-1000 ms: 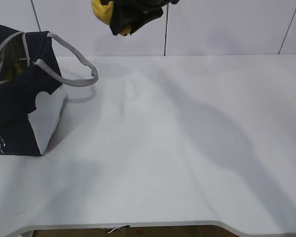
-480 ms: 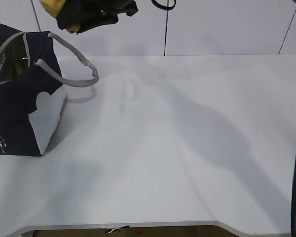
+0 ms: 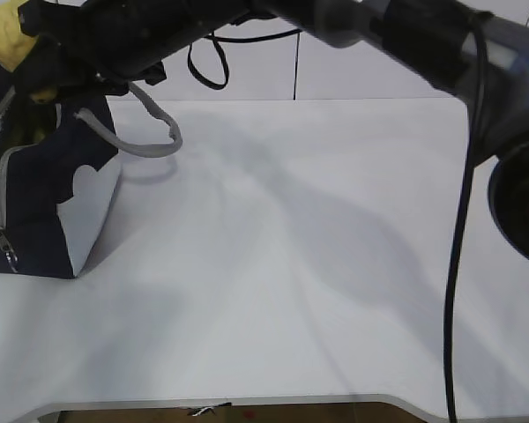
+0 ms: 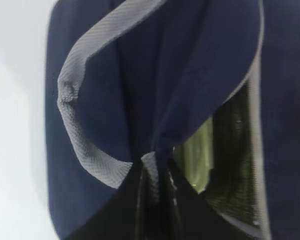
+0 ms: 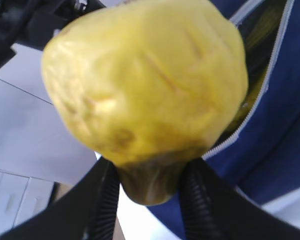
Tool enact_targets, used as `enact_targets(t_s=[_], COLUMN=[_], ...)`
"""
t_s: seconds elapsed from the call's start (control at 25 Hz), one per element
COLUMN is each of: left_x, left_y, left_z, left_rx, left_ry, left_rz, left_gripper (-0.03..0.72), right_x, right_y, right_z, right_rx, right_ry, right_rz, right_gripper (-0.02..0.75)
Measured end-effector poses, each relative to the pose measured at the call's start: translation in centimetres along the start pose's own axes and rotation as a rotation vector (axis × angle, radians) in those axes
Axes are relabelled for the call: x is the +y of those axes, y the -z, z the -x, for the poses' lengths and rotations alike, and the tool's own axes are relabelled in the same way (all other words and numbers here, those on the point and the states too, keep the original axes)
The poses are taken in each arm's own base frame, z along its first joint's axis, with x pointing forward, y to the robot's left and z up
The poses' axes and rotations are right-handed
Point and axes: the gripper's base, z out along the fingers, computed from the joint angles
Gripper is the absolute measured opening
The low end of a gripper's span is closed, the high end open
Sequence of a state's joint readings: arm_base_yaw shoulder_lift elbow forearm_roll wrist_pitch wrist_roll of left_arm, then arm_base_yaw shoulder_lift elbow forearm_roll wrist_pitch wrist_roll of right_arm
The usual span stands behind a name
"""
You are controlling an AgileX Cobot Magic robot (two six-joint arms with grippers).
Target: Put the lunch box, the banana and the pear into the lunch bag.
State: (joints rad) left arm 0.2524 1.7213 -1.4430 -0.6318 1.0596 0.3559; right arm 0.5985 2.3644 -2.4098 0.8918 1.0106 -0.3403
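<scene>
Yellow, lumpy pear (image 5: 145, 85) gripped above lunch bag (image 3: 35, 211).

No legible txt, labels or nos. anywhere; white patch (image 3: 88, 216) on lunch bag (image 3: 26, 220) blank.

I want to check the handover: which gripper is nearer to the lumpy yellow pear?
Right. The right gripper is shut on the lumpy yellow pear, holding it above the open navy-blue fabric lunch bag. The left gripper is lower, pinching the bag's fabric by the opening.
</scene>
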Motion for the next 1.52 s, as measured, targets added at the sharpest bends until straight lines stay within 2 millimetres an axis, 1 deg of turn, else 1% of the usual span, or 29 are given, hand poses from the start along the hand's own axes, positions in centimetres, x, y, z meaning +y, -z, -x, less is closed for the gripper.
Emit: enact_targets(t_s=[0.2, 0.36, 0.56, 0.8, 1.16, 1.28, 1.4, 1.44, 1.52], left_x=[-0.5, -0.6, -1.1, -1.3, -2.0, -2.1, -2.1, -2.2, -2.2], left_y=[0.0, 0.0, 0.1, 0.1, 0.2, 0.3, 0.3, 0.3, 0.3], left_z=[-0.1, 0.0, 0.1, 0.2, 0.4, 0.4, 0.4, 0.3, 0.3], left_rx=[0.007, 0.003, -0.016, -0.024, -0.050, -0.047, -0.045, -0.044, -0.043], left_ry=[-0.008, -0.006, -0.013, -0.017, -0.039, -0.041, -0.044, -0.043, -0.044], left_rz=[-0.051, -0.071, -0.119, -0.147, -0.221, -0.231, -0.236, -0.238, -0.241], left_gripper=[0.025, 0.025, 0.025, 0.025, 0.025, 0.025, 0.025, 0.025, 0.025], right_x=[-1.4, -1.3, -1.6, -2.5, -5.9, -6.3, -6.3, -6.3, -6.4], right_y=[-1.5, -1.7, -2.8, -4.5, -7.4, -7.7, -7.7, -7.7, -7.7], right_z=[-0.1, 0.5, 0.3, -0.8, -3.2, -3.6, -3.6, -3.6, -3.7], right_rx=[-0.065, -0.151, -0.184, -0.174, -0.128, -0.116, -0.113, -0.112, -0.110], right_ry=[-0.058, -0.095, -0.204, -0.230, -0.293, -0.291, -0.284, -0.281, -0.281], right_rz=[0.011, 0.025, 0.117, 0.142, 0.099, 0.084, 0.078, 0.075, 0.072], right_gripper=[0.287, 0.287, 0.287, 0.287, 0.287, 0.291, 0.329, 0.354, 0.428])
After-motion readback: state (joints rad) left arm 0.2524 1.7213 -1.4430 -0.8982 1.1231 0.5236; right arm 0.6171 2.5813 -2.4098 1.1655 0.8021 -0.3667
